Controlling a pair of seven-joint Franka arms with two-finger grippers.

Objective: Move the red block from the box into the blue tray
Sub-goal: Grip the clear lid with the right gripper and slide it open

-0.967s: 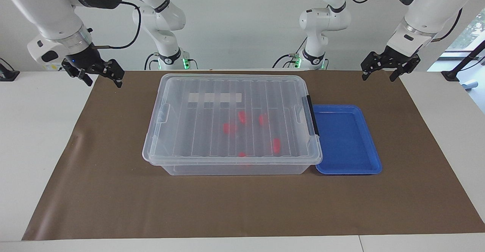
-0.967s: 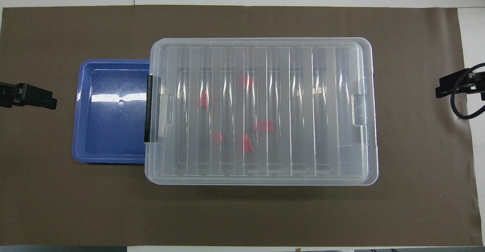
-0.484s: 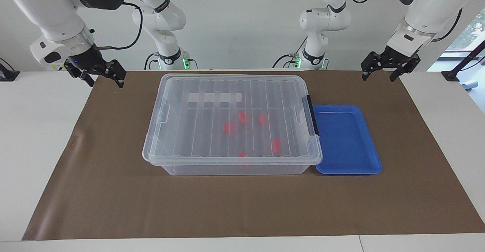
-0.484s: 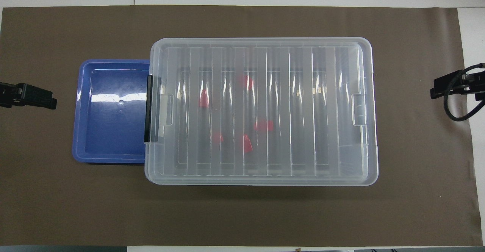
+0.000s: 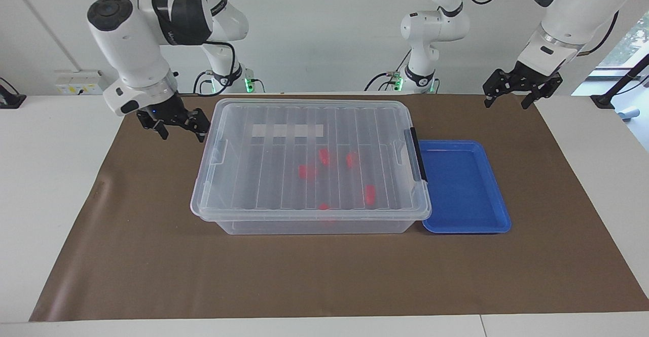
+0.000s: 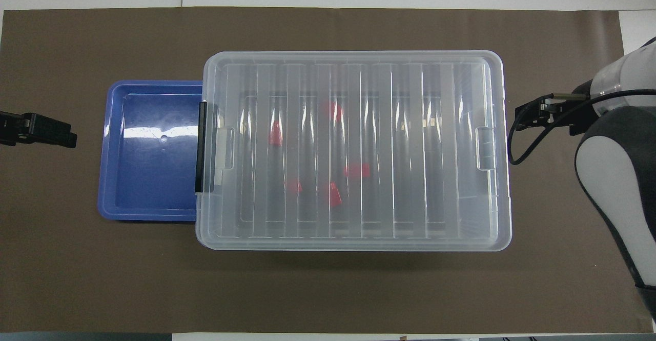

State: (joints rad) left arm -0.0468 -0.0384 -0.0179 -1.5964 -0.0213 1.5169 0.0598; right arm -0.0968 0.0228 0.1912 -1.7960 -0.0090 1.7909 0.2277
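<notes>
The white worktop carries a large brown paper mat, and everything of the task lies on that mat. The biggest thing on it is the box, a translucent clear plastic storage bin with a ribbed clear lid; the lid is on, with a black clip handle at the end toward the left arm. Touching that end of the box lies the blue tray, a shallow rectangular blue plastic tray with a raised rim, and nothing is in it. Inside the box, showing faintly through the lid, several small red plastic blocks are scattered; the red block closest to the tray is a fair choice, though any would serve.

The right gripper hangs just beside the box's end toward the right arm, near the lid's edge, its jaws spread wide and holding nothing. The left gripper waits over the mat's edge, well apart from the tray, its jaws likewise wide and empty.

The step in hand looks like opening the box. To do it well, the right gripper should catch the lid's lip squarely at the recessed latch and lift it evenly, while the black clip at the other end probably needs releasing, or the whole box may tip or slide against the tray.
</notes>
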